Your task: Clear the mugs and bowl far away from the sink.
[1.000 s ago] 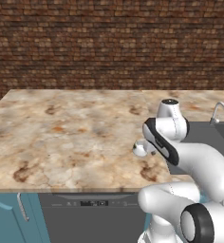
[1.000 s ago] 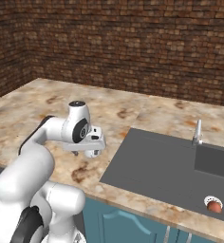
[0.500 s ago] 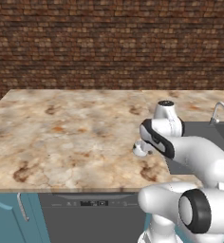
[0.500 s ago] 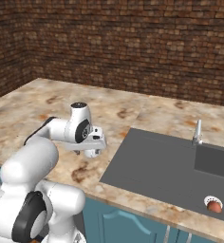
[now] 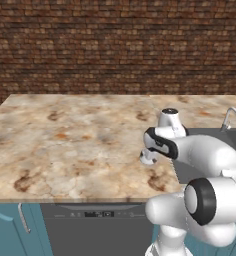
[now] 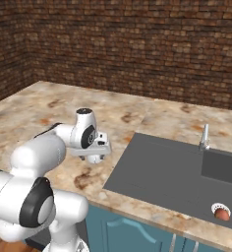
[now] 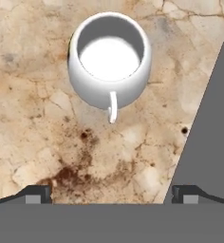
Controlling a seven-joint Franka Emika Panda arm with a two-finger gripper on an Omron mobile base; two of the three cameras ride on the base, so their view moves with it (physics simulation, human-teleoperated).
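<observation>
Your gripper point(image 7: 111, 195) is spread wide w/ nothing between the jaws, pointing down at the marble counter point(image 5: 65, 145). In the hand view you see the white mug point(image 7: 109, 59) straight ahead of the fingertips point(image 7: 35, 194), upright, mouth up, handle turned back toward the hand. It sits centred between the 2 tips but well clear of them, w/ bare counter and a brown stain in between; no contact. The dark grey edge of the sink point(image 7: 211, 128) cuts across the right side of that view, so the mug stands on the counter near the sink rim, not in the basin. In the left base view the mug point(image 5: 148, 158) peeks out just under the hand, near the counter's front edge, w/ the faucet point(image 5: 231, 118) off to the right. In the right base view the hand point(image 6: 94, 147) hangs over the counter just left of the sink point(image 6: 162, 170), the mug mostly hidden beneath it. There you also get a small brownish thing point(image 6: 222, 214) at the drain in the sink's near right corner; too small to tell what it is.
</observation>
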